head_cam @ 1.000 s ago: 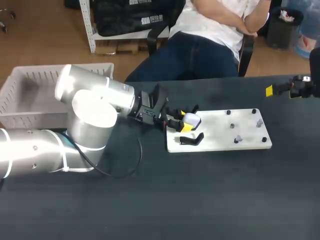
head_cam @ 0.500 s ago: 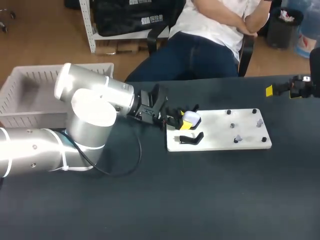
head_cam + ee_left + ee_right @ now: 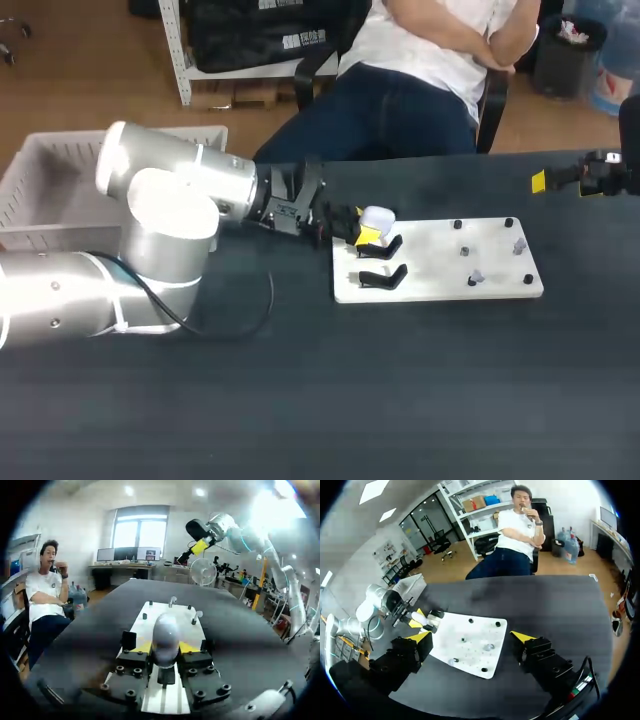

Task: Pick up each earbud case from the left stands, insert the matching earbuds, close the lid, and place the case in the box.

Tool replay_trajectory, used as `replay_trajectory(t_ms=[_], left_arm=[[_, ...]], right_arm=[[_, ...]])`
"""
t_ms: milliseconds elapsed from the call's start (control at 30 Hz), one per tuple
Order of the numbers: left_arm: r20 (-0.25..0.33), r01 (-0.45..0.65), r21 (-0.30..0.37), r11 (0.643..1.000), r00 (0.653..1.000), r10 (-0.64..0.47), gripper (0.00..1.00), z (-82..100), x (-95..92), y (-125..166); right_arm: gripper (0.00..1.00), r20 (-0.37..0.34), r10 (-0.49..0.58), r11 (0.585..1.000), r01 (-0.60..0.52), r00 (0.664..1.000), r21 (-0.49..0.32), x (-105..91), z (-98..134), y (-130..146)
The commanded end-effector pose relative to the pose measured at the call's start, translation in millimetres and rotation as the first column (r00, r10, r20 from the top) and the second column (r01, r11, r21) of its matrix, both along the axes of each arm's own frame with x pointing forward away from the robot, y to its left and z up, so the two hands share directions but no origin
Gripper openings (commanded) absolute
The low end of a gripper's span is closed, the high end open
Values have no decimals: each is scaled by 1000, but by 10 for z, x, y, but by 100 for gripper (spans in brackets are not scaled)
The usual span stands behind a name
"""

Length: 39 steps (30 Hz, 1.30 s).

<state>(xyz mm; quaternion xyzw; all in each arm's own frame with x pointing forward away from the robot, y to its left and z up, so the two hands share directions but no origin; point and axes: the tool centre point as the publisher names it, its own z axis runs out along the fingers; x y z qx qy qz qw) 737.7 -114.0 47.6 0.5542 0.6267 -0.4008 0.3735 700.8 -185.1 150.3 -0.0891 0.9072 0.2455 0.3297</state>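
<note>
One earbud case, smooth, glossy and egg-shaped, is pinched from both sides by my left gripper's yellow fingers. It is over the farther of two black hooked stands, and I can't tell if they touch. Both stands sit on a flat white board, along with two small pale earbuds and several black pegs. My right gripper hangs well apart, fingers spread wide and holding nothing. One slatted white plastic basket stands at the dark matte bench's left end.
</note>
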Motion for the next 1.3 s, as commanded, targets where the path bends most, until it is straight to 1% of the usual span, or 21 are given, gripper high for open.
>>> replay_trajectory(t_ms=[33,167,300,333,367,533,600,700,900,1033,1133,1300], left_arm=[[29,2,-18,1000,1000,-1,0,178,-117,12],[58,38,-23,999,998,-36,0,310,-128,-77],[81,43,-38,998,996,-40,0,425,-106,-206],[86,43,-43,998,996,-39,0,449,-96,-243],[94,43,-45,998,995,-39,0,476,-85,-287],[120,61,-48,997,991,-55,0,572,-33,-548],[126,62,-50,997,991,-55,0,590,-20,-640],[127,70,-57,996,990,-62,0,600,-13,-746],[151,99,-68,993,985,-88,0,669,-90,-844],[170,107,-72,992,981,-93,0,711,-122,-869],[173,114,-79,990,980,-99,0,742,-135,-887],[185,129,-94,987,977,-110,0,802,-213,-905]], right_arm=[[100,0,0,1000,0,1000,-1,-2,-1,0],[100,0,0,1000,0,1000,-1,-2,-1,0],[100,0,0,1000,0,1000,-1,-2,-1,0],[100,9,17,1000,-18,1000,13,-3,14,58],[100,4,25,1000,-25,1000,17,-15,19,138],[100,-11,90,996,-90,996,11,-59,31,440],[100,-5,120,992,-120,993,27,-72,53,575],[100,-28,156,988,-156,987,20,-72,17,662],[100,-26,175,984,-174,984,42,-89,-27,813],[100,-37,191,981,-189,981,49,-87,-60,843],[100,-38,195,980,-193,980,54,-92,-80,872],[100,-42,197,979,-194,979,60,-93,-98,891]])
